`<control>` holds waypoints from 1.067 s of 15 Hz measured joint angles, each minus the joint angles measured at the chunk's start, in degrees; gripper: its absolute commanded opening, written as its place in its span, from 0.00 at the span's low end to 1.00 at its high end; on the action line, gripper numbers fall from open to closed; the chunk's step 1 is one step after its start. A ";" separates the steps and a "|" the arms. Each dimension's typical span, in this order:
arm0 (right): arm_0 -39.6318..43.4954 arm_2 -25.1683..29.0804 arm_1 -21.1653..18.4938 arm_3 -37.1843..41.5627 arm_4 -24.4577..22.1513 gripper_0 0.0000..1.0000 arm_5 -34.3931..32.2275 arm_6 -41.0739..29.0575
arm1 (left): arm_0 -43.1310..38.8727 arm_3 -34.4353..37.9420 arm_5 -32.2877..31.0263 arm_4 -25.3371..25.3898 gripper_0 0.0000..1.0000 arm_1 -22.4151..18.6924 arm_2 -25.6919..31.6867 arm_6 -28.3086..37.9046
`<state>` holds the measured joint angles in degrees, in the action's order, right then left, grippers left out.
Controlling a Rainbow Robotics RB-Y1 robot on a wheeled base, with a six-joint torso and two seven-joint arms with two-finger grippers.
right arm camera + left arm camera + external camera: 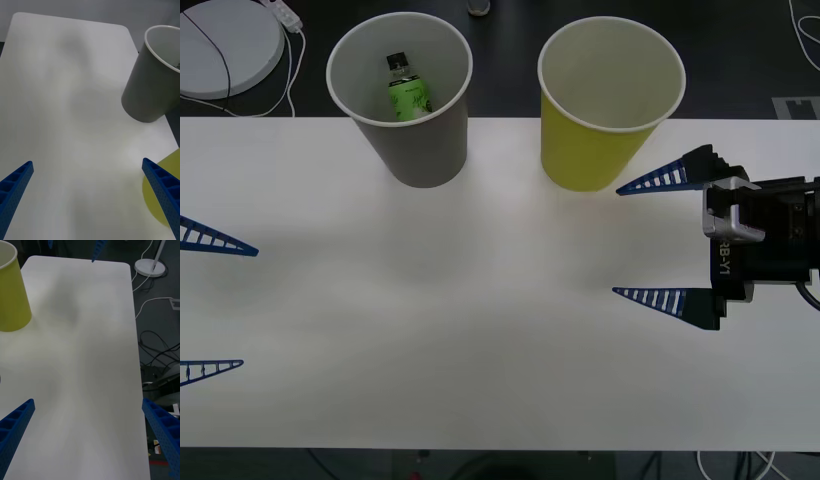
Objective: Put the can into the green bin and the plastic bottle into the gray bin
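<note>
Plastic bottle (407, 92): inside the gray bin (418, 140)
Green bin (595, 140): beside it
Right gripper (618, 240): spread wide, holding nothing
Left gripper (248, 306): spread wide too

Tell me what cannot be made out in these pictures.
- Front view: the green bin's bottom is hidden by its near wall, so whether a can is inside cannot be told.
- Front view: the plastic bottle's base is hidden by the gray bin.
- Front view: the left claw is cut by the edge.
</note>
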<state>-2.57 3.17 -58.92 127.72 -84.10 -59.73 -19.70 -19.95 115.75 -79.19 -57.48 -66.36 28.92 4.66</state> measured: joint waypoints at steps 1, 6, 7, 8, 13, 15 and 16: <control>0.90 0.55 -0.31 -0.24 1.05 1.00 0.00 2.76 | 0.00 0.00 0.00 0.00 1.00 0.00 0.00 0.00; 3.93 2.23 -1.79 -4.78 8.18 1.00 -1.97 15.29 | 0.00 0.00 0.00 0.00 1.00 0.00 0.00 0.00; 4.22 2.83 -1.81 -5.80 9.05 1.00 -3.09 16.32 | 0.00 0.00 0.00 0.00 1.00 0.00 0.00 0.00; 4.61 3.33 -1.83 -6.61 9.52 1.00 -3.96 16.57 | 0.00 0.00 0.00 0.00 1.00 0.00 0.00 0.00; 6.44 5.52 -2.86 -11.37 12.96 1.00 -8.36 16.32 | 0.00 0.00 0.00 0.00 1.00 0.00 0.00 0.00; 6.60 6.53 -2.93 -12.99 14.81 1.00 -11.17 16.22 | 0.00 0.00 0.00 0.00 1.00 0.00 0.00 0.00; 6.61 6.67 -2.91 -13.64 15.76 1.00 -12.19 16.21 | 0.00 0.00 0.00 0.00 1.00 0.00 0.00 0.00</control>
<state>4.03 9.85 -61.83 114.08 -68.34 -71.92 -3.49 -19.95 115.75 -79.19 -57.48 -66.36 28.92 4.66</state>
